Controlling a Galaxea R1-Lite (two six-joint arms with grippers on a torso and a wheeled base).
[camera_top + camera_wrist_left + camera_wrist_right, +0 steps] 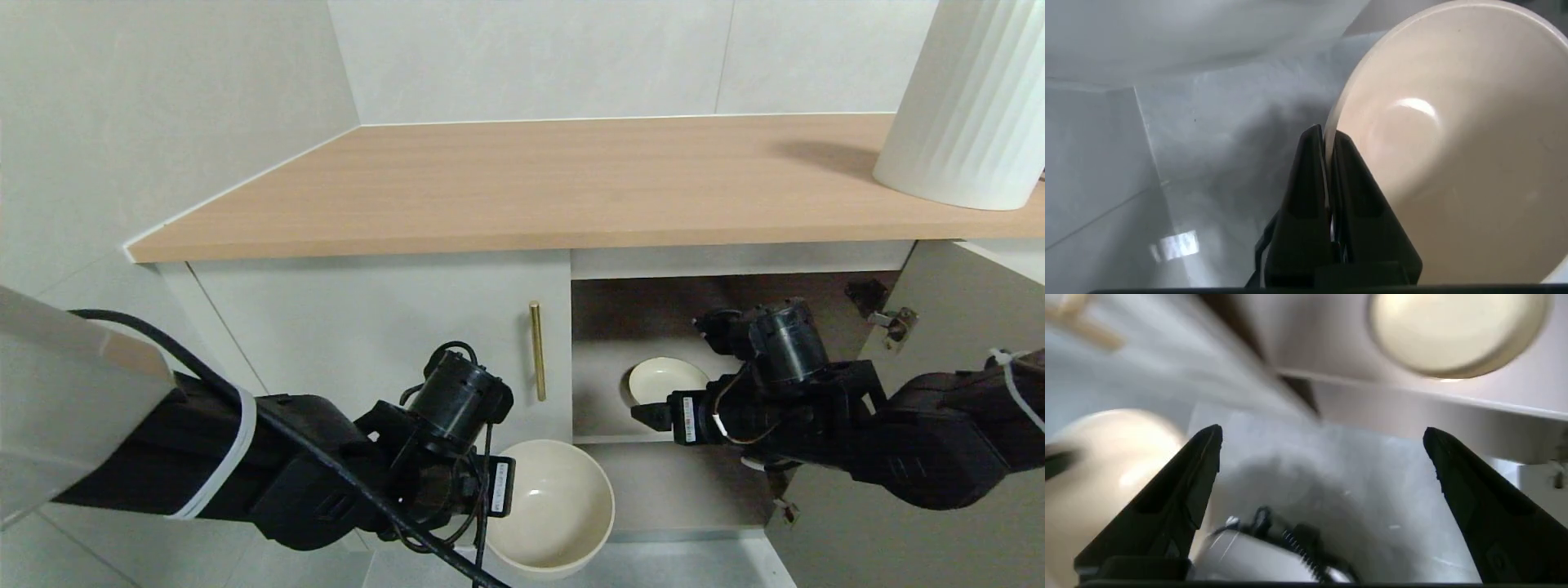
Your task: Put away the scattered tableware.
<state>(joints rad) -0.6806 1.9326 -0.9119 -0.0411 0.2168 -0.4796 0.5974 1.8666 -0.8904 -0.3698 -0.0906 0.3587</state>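
Two cream pieces: our bowl (555,510) hangs low before the closed door (384,343) with its brass handle (536,349). A plate (665,380) lies on the open cabinet's shelf (600,404), its near edge hidden by our right gripper (1323,441), which is spread wide and empty. Our left gripper (1331,155) is clamped on the bowl's rim.

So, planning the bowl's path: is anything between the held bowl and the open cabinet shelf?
Yes: the open right gripper hangs before the cabinet opening, up and right of the bowl in the left gripper. A dish occupies the shelf.
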